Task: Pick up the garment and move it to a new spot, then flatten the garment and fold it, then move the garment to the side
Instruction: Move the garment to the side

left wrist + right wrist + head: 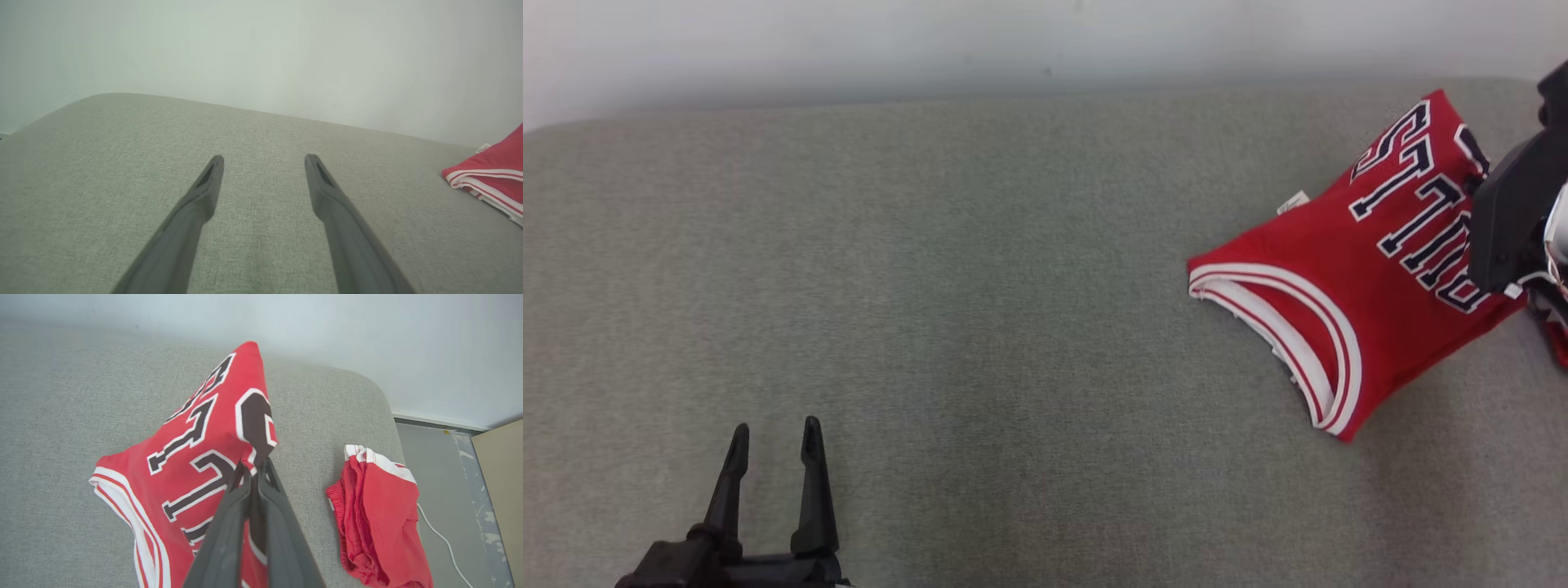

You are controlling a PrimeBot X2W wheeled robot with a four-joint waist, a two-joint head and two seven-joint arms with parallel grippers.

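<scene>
currently listed: jersey (1347, 278), far right on the cushion (931, 286); red smooth knit, dark white-edged lettering, white striped trim round the neckline. it lies doubled over, with one edge drawn up into a peak. right gripper (251, 467): fingers clenched on that raised edge, likely the grasp for carrying it to a new spot. left gripper (775, 426): near left, fingers spread, nothing between them, likely kept clear for the flattening step. cushion: grey woven cloth, rounded corners. bundle (380, 514): red, crumpled, white-trimmed, just right of the jersey and apart from it.
</scene>
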